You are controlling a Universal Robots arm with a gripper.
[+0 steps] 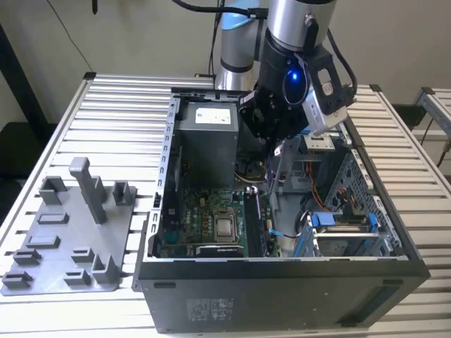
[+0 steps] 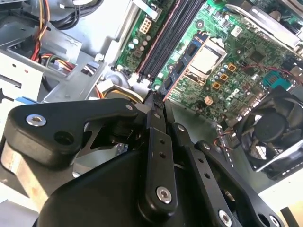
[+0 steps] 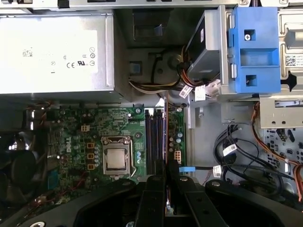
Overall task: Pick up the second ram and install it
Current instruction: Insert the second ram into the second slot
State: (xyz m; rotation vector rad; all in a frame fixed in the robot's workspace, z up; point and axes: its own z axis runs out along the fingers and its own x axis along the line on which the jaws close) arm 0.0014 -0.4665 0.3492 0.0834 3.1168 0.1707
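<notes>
My gripper (image 1: 273, 144) hangs over the open computer case (image 1: 282, 282), above the motherboard (image 3: 90, 137). In both wrist views its two black fingers (image 3: 155, 194) stand close together. The second ram (image 3: 166, 135) shows edge-on as a thin line running out from between them. It lies parallel to the black memory slots (image 3: 154, 137) and just beside them, above the board. In the second wrist view the fingertips of the gripper (image 2: 156, 101) meet over the near end of the slots (image 2: 165, 42). The gripper is shut on the second ram.
The power supply (image 1: 206, 141) fills the case's far corner. A blue drive bracket (image 3: 255, 47) and cable bundles (image 3: 232, 151) lie beside the slots, and the processor socket (image 3: 116, 158) is on the board and a fan (image 2: 270, 127) beside it. A grey holder tray (image 1: 70, 239) stands at the exterior view's left.
</notes>
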